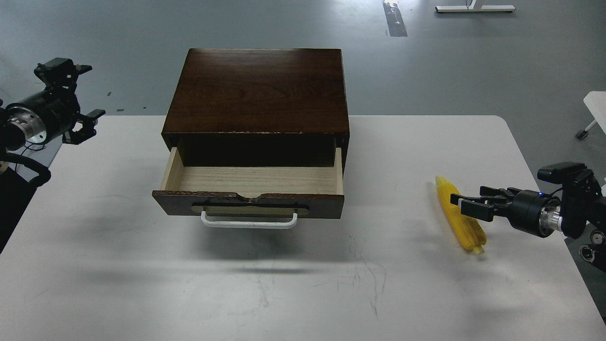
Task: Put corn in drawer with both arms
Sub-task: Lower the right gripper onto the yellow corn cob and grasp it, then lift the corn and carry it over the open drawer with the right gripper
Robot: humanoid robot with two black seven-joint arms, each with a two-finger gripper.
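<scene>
The right black claw gripper [466, 202] has its jaws open across the ridged yellow toy corn cob [461, 221] on the white table [284, 284], the dark brown wooden drawer [251, 187] stands pulled open with its pale interior showing, and the left gripper [78, 97], well apart at the table's edge, has its jaws spread open.

the bumpy toy corn cob [460, 219] is bright yellow. the wooden drawer [248, 203] has a dark brown front, a white bar handle [249, 222] and pale wood inside. the flat table [142, 265] is white with thin dark scratches.
</scene>
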